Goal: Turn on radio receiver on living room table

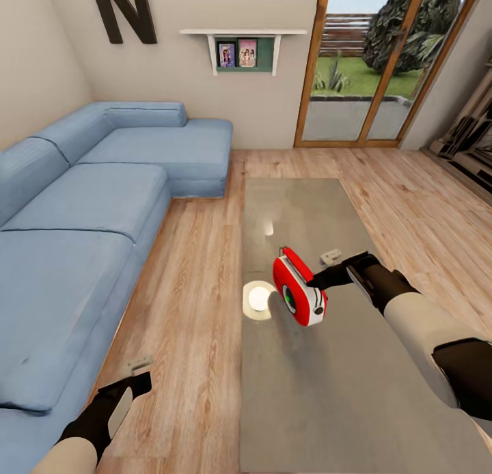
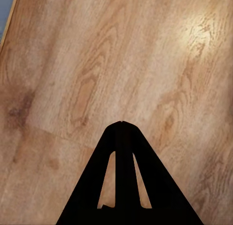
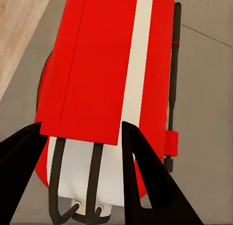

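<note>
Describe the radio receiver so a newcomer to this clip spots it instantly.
Start at the long grey glossy table right of the blue sofa. At mid-length, near its sofa-side edge, the right gripper is at the radio receiver. It is the one bright-red box there, white-trimmed with a round dark dial.

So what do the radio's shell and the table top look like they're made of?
The radio receiver looks like smooth hard plastic: flat, even red with white trim, though a render leaves that open. The table top looks like glossy glass or polished stone, grey-brown, mirroring a round lamp glow. The right gripper holds the radio.
</note>
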Controlling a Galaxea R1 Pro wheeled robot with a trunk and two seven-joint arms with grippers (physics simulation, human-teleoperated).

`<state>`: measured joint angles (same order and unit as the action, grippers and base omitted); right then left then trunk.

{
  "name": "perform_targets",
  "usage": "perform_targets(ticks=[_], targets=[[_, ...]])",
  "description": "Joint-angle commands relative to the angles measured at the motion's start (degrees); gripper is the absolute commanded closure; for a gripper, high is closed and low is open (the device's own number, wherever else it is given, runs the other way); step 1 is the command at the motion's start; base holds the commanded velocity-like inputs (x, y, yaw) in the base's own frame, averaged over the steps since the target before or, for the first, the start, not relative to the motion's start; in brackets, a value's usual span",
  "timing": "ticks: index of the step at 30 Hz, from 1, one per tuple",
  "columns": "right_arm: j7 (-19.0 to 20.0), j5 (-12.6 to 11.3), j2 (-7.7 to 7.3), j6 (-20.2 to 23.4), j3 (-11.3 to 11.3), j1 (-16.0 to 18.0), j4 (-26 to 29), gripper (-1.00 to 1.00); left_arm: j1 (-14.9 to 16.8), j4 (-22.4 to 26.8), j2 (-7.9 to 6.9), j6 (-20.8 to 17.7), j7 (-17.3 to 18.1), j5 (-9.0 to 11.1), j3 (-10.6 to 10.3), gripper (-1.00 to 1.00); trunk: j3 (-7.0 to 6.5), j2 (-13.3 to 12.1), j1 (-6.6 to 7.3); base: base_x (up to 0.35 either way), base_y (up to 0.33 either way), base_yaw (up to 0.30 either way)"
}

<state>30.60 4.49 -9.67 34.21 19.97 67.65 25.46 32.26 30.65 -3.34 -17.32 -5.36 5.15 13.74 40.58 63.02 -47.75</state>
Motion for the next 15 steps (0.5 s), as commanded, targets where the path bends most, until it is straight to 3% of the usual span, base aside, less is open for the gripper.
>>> perform_targets(ticks=[1, 9, 15], targets=[[0.03, -0.35, 0.01, -0.1, -0.14, 0.02, -0.25, 1.0, 0.0, 0.0, 0.0, 0.01, -0.03, 0.01, -0.01, 1.0, -0.01, 0.0, 0.0, 0.0, 0.0, 0.0], [0.76, -0.45, 0.01, -0.35, -0.26, 0.02, -0.81, 1.0, 0.0, 0.02, 0.0, 0.01, -0.09, 0.02, -0.03, 1.0, -0.01, 0.0, 0.0, 0.0, 0.0, 0.0], [0.95, -0.45, 0.01, -0.41, -0.28, 0.02, -0.85, 1.0, 0.0, 0.02, 0.02, 0.0, -0.3, -0.05, 0.04, 1.0, 1.07, 2.41, -1.32, 0.0, 0.0, 0.0]])
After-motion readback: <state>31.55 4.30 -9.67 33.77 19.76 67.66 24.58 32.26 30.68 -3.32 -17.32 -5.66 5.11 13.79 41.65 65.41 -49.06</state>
